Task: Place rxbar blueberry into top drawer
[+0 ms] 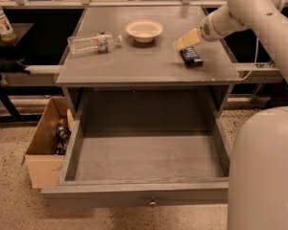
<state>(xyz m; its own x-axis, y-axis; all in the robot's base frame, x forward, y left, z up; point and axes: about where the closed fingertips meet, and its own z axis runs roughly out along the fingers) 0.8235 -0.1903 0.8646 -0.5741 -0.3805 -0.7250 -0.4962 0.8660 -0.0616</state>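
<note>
The rxbar blueberry (191, 56), a dark navy bar, lies flat on the cabinet top (134, 66) near its right edge. My gripper (185, 41) hangs just above and slightly behind the bar, reaching in from the right on the white arm. It holds nothing that I can see. The top drawer (134, 193) is pulled wide open below the cabinet top. Its grey inside holds nothing, and a small round knob (152, 203) shows on its front.
A clear plastic bottle (93, 42) lies on its side at the left of the cabinet top. A white bowl (144, 30) stands at the back middle. A tan cardboard box (43, 147) with items sits on the floor left of the drawer. My white base (264, 171) fills the lower right.
</note>
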